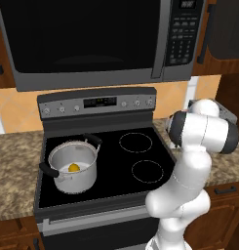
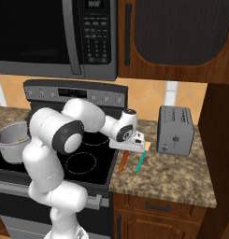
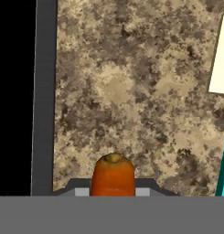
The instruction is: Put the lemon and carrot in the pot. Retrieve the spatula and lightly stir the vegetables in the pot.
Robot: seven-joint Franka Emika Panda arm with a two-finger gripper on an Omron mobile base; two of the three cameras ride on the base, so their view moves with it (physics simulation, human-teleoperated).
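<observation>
The silver pot [image 1: 85, 177] stands on the stove's front left burner, and the yellow lemon [image 1: 73, 168] lies inside it. On the granite counter right of the stove lies the orange carrot [image 2: 121, 163], beside the teal-handled spatula [image 2: 140, 162]. My gripper [image 2: 126, 151] reaches down over the carrot. In the hand view the carrot [image 3: 113, 176] sits tight between my two fingertips, so the gripper [image 3: 113, 188] is shut on it. A teal strip of the spatula [image 3: 223, 173] runs along that view's right edge.
A grey toaster [image 2: 175, 130] stands on the counter right of the spatula. The spatula's pale flat head [image 3: 221, 59] lies just behind the gripper. The black stovetop edge [image 3: 42, 100] borders the counter on the left. A microwave [image 1: 91, 39] hangs above the stove.
</observation>
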